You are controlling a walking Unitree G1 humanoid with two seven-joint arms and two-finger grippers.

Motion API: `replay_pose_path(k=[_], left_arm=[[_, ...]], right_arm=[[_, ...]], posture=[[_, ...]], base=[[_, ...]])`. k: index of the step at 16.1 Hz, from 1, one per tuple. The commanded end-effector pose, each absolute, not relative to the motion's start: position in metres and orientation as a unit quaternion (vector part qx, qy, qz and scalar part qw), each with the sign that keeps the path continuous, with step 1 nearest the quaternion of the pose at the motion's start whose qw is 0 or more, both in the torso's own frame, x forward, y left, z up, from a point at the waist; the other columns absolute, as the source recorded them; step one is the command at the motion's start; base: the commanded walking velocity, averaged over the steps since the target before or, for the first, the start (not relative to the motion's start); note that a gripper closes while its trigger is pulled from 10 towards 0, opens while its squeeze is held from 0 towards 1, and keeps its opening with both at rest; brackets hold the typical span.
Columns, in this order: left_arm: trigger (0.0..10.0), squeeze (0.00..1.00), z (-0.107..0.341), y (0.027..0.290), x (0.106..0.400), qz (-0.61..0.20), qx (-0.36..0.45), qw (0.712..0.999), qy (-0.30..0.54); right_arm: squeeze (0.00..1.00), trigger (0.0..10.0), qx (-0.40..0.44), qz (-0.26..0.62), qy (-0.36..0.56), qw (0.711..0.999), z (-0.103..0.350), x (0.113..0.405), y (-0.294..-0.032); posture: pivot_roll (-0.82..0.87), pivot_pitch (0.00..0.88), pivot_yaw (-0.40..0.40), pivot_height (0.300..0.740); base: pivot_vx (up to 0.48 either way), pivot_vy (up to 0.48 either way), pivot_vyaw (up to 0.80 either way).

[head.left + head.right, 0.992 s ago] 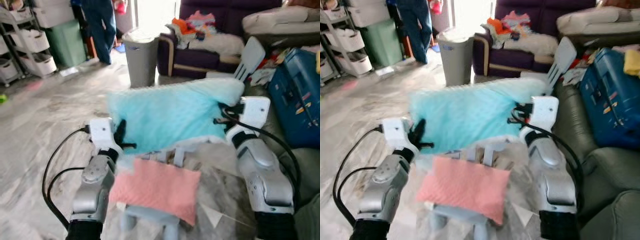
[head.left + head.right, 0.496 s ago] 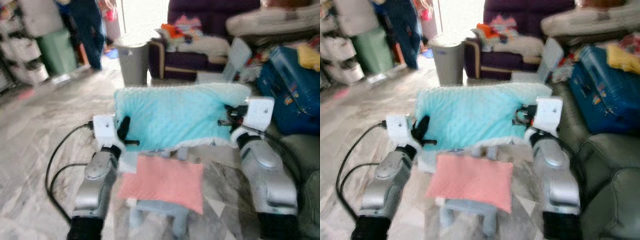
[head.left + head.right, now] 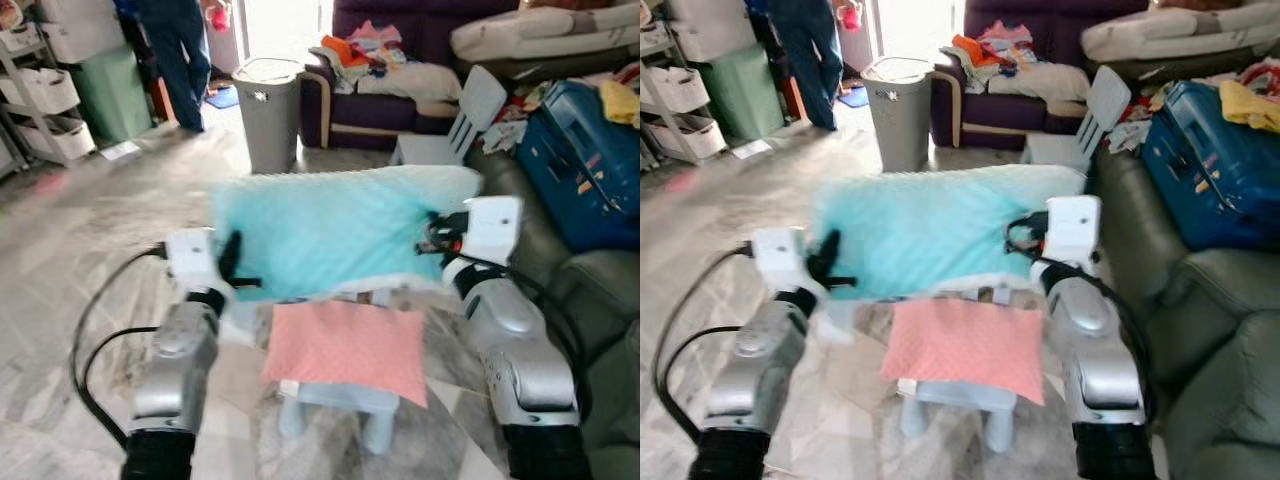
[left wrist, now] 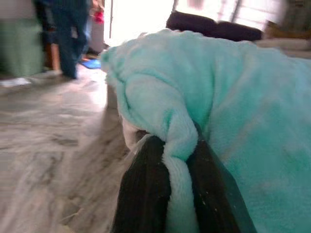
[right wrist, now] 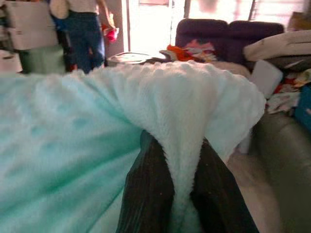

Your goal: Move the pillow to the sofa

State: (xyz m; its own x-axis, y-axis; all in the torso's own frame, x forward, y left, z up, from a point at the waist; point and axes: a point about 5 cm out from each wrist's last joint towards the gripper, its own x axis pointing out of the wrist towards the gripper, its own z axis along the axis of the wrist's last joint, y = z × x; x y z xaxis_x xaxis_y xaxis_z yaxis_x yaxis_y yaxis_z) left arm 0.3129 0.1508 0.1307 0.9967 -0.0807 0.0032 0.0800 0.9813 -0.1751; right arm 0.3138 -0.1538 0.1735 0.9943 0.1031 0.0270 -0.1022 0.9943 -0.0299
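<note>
The fluffy turquoise plush pillow (image 3: 335, 232) hangs stretched above a pink cushion (image 3: 348, 347) on a small blue stool (image 3: 340, 405). The left gripper (image 4: 169, 194) and right gripper (image 5: 183, 190) each pinch a fold at opposite edges, likely keeping it level for carrying. A grey-green sofa (image 3: 1180, 310) lies just right of the stool.

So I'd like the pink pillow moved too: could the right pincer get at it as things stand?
Probably not yet. The right pincer is shut on the teal pillow, as is the left pincer. The pink pillow lies uncovered on the stool beneath, so a freed pincer likely could.
</note>
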Motion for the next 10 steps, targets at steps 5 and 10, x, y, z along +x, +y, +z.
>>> replay_pose_path(k=[5, 10], left_arm=[[10.0, 0.0, 0.1372, 0.1464, 0.3185, -0.048, -0.103, 0.993, -0.013], [10.0, 0.0, 0.1328, 0.1391, 0.3168, -0.059, -0.144, 0.988, 0.008]], right_arm=[[0.0, 10.0, -0.01, 0.044, -0.023, 0.999, 0.1796, 0.3146, -0.1613], [0.0, 10.0, 0.005, 0.023, -0.03, 0.999, 0.1817, 0.3161, -0.1649]], posture=[[-0.08, 0.0, 0.003, 0.74], [-0.08, 0.0, -0.001, 0.74]], base=[[0.0, 0.0, -0.31], [0.0, 0.0, -0.76]])
